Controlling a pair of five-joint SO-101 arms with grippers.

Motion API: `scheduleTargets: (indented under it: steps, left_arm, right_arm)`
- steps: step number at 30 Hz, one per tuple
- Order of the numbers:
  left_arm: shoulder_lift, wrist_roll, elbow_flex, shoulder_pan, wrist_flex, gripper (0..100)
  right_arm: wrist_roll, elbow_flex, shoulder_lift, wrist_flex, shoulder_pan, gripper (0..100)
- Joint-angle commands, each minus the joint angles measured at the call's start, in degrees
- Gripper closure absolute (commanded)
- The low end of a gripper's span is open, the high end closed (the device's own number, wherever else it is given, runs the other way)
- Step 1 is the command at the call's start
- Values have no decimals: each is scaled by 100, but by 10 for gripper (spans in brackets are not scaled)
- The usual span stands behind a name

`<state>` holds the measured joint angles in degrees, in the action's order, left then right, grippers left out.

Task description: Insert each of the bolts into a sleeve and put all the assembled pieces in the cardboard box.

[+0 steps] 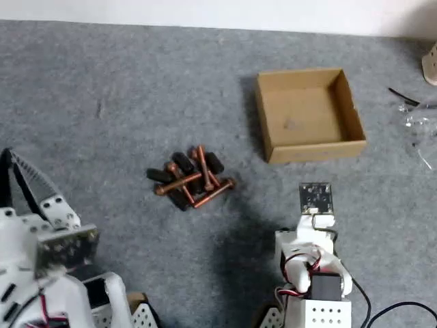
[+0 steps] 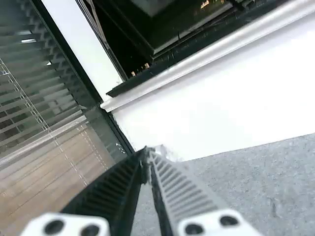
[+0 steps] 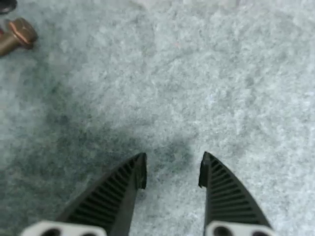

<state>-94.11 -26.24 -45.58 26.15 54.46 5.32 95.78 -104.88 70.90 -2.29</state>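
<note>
Hanging low over the grey felt of the table (image 1: pixel 102 102), the right pincer (image 3: pixel 172 169) has its jaws apart with nothing between them. One copper bolt head (image 3: pixel 20 32) lies well off to the side of its reach. The left pincer (image 2: pixel 147 152) has its jaws pressed together and is tilted up off the table toward a white wall (image 2: pixel 236 98) and slatted blinds (image 2: pixel 34 113).

The bolts (image 1: pixel 198 179) and black sleeves (image 1: pixel 183 164) lie in one crossed heap in the middle of the table, and the cardboard box (image 1: pixel 314 150) stands apart beyond them with nothing visible inside.

The heap itself looks like the main hazard. The bolts rest across each other and across the sleeves, so closing on one could drag or flick its neighbours. Round pieces may then roll out of reach. A bolt gripped off-centre would probably tilt and miss the sleeve's bore. The left pincer's upward aim also gives that arm no sight of the parts until it swings down.

The high view gives the whole heap and its place relative to the box. The right wrist view adds how wide the jaws stand and how near the closest bolt lies. The left wrist view confirms its jaws meet.
</note>
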Motion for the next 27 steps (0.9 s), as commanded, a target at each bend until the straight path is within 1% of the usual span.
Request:
scheduleTargets:
  steps: [1, 4, 8, 14, 18, 20, 21, 23, 26, 27]
  left_arm:
    - [1833, 70, 866, -119, 26, 993]
    - [3336, 167, 1455, -119, 26, 993]
    - [4796, 818, 1991, -136, 158, 993]
    - [6352, 1486, 1895, -971, 360, 993]
    - [6923, 1556, 1341, -1604, 343, 993]
    - [7073, 1618, 927, -1895, -105, 994]
    - [7090, 1820, 655, -1982, -396, 994]
    - [7073, 2251, 171, -2053, -870, 994]
    - [6932, 2418, -338, -2053, -1222, 994]
    - [6879, 2418, -479, -2053, -1301, 994]
  right_arm:
    - [-53, 787, -22, 13, -31, 833]
    - [-53, 787, -22, -66, -31, 833]
    - [-53, 787, -22, -119, -31, 833]
    - [-53, 787, -22, -136, -31, 833]
    - [-53, 787, -22, -136, -13, 833]
    - [-53, 787, -13, -136, 286, 833]
    - [-44, 787, -13, -180, 549, 833]
    - [-44, 787, -13, -620, 1095, 833]
    - [-35, 787, -13, -1156, 1947, 833]
    - [97, 787, -13, -1253, 2202, 833]
